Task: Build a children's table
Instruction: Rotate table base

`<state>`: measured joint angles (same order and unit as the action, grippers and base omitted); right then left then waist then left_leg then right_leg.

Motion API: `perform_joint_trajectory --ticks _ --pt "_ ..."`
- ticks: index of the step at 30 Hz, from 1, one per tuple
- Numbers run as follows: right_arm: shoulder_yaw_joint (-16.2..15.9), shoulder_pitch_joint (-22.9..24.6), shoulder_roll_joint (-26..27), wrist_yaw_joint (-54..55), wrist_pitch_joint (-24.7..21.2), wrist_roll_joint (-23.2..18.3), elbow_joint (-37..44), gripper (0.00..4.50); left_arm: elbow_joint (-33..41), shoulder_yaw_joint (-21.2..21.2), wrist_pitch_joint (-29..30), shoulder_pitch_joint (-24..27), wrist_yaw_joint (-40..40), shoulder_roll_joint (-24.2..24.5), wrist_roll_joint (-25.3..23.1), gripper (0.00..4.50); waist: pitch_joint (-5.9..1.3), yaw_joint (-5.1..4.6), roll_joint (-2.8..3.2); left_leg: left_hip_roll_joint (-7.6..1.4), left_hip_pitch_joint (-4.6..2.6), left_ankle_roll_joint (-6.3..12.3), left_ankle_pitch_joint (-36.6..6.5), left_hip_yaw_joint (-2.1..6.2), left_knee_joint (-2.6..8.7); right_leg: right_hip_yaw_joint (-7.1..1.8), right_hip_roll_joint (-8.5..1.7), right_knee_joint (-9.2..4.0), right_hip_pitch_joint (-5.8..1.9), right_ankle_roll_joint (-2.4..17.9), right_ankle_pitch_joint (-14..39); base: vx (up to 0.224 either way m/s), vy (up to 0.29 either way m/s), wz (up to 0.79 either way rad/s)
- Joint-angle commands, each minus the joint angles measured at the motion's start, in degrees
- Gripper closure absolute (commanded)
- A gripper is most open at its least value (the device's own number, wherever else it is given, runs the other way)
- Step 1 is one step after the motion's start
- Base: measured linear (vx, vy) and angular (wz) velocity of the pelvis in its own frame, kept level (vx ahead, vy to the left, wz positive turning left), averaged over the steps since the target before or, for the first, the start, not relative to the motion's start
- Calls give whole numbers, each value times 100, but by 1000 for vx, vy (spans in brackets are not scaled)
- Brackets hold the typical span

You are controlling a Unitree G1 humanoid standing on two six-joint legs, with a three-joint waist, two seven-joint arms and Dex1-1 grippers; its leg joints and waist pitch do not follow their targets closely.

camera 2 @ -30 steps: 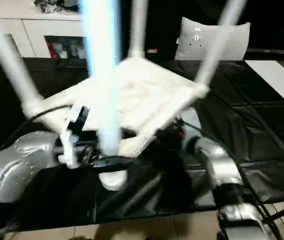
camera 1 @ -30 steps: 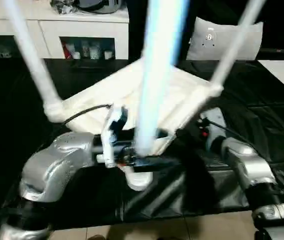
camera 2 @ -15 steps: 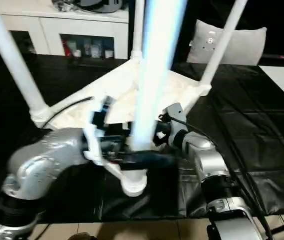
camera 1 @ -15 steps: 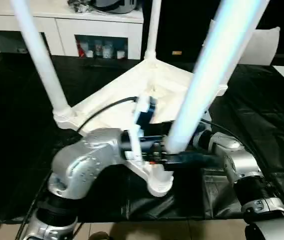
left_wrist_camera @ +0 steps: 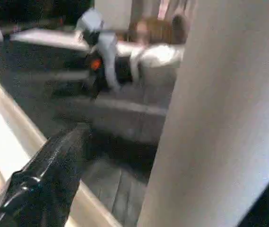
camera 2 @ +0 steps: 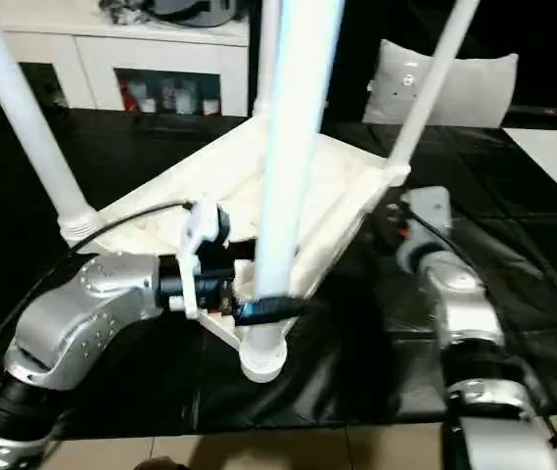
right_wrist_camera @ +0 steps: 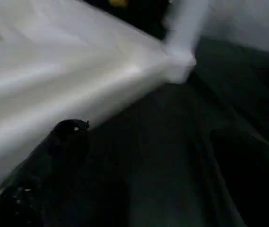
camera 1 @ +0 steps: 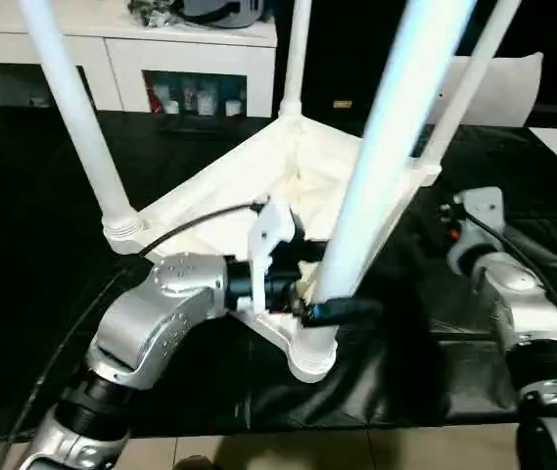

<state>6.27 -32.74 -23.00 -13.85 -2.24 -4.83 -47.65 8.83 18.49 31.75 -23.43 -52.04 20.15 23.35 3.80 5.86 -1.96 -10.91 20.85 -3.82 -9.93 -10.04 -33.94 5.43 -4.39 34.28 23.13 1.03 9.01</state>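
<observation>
upturned table top (camera 1: pixel 258 186): white, lying underside-up on the black mat (camera 1: pixel 43 294), set diamond-wise in the head views, with one corner toward 6 o'clock (nearest the robot) and the opposite corner toward 12 o'clock. all four legs stand in their corner sockets, long axes roughly vertical, tips pointing up out of the frame.

near leg (camera 1: pixel 376 166): seated in the 6 o'clock socket (camera 1: pixel 310 357); its axis leans from the socket up toward 1 o'clock.

left leg (camera 1: pixel 72 117): rises from the 9 o'clock corner, leaning toward 11 o'clock. far leg (camera 1: pixel 296 54): rises from the 12 o'clock corner, almost upright. right leg (camera 1: pixel 464 88): rises from the 3 o'clock corner, leaning toward 1 o'clock.

left gripper (camera 1: pixel 332 311): reaches across from 9 o'clock, its black fingers (left_wrist_camera: pixel 49 179) open around the near leg just above the socket; in the left wrist view the leg (left_wrist_camera: pixel 219 118) stands between them.

right gripper (right_wrist_camera: pixel 125 189): beside the top's edge (right_wrist_camera: pixel 77 90) over the mat; it is open. the right forearm (camera 1: pixel 518 294) lies at 3 o'clock, apart from the table.

background: white cabinet (camera 1: pixel 141 59) at 11 o'clock, grey cushion (camera 2: pixel 444 83) at 1 o'clock.
</observation>
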Motion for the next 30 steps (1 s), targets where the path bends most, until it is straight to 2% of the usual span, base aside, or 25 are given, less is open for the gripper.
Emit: perform_joint_trajectory --ticks 1,5,7,8,10,11,12,16,22,28,30 --pt "-69 -3 26 152 -88 136 -170 0 -143 117 -96 90 3 78 -259 1 -405 3 -54 -155 -49 -65 -1466 42 373 -262 -386 -488 -266 470 2548 0 0 0" --pt "-130 -40 238 93 38 177 -345 0 -174 181 -235 171 -28 61 -346 1 -415 -52 -49 -172 -32 -42 -1524 56 377 -261 -395 -468 -268 558 2441 0 0 0" --pt "-236 -132 405 -78 97 160 -467 0 -153 109 -204 127 48 -63 -225 1 -415 -64 -41 -184 -34 -33 -1523 56 378 -264 -399 -458 -266 637 2362 0 0 0" --pt "-330 -197 512 -237 156 176 -539 0 -114 46 -145 94 59 -137 -91 1 -419 -74 -57 -190 -31 -25 -1538 51 371 -268 -409 -450 -266 721 2302 0 0 0" --pt "-478 -297 670 -511 211 223 -641 0 -43 -9 -67 53 13 -206 76 1 -419 -68 -39 -195 -29 -9 -1518 50 368 -277 -414 -425 -265 843 2172 0 0 0" --pt "-580 -364 777 -778 223 232 -651 0 25 13 -3 34 -72 -216 151 1 -413 -76 -77 -211 -28 -10 -1466 53 380 -281 -404 -418 -257 885 2133 0 0 0" --pt "-616 -400 827 -912 243 234 -655 0 52 34 21 29 -118 -220 175 1 -414 -69 -63 -206 -14 6 -1464 54 375 -284 -422 -401 -293 900 2115 0 0 0" --pt "-876 -487 1059 -1547 257 223 -492 0 214 117 149 4 -175 -305 277 1 -401 -98 -47 -213 -25 23 -1499 55 383 -291 -414 -415 -282 866 2188 0 0 0" --pt "-973 -553 1210 -1743 276 176 -387 0 299 82 291 -121 -87 -580 459 1 -386 -140 -53 -215 -37 -31 -1633 67 385 -286 -423 -440 -277 857 2424 0 0 0" --pt "-1016 -524 1243 -1836 330 280 -370 0 315 49 425 -319 114 -997 702 1 -363 -220 -80 -202 -22 -47 -1864 92 370 -245 -437 -518 -271 667 2955 0 0 0" --pt "-1018 -487 1211 -1804 309 337 -339 0 358 35 469 -332 108 -1055 737 1 -357 -270 -116 -191 -6 -43 -1931 107 362 -217 -441 -552 -269 518 3233 0 0 0"
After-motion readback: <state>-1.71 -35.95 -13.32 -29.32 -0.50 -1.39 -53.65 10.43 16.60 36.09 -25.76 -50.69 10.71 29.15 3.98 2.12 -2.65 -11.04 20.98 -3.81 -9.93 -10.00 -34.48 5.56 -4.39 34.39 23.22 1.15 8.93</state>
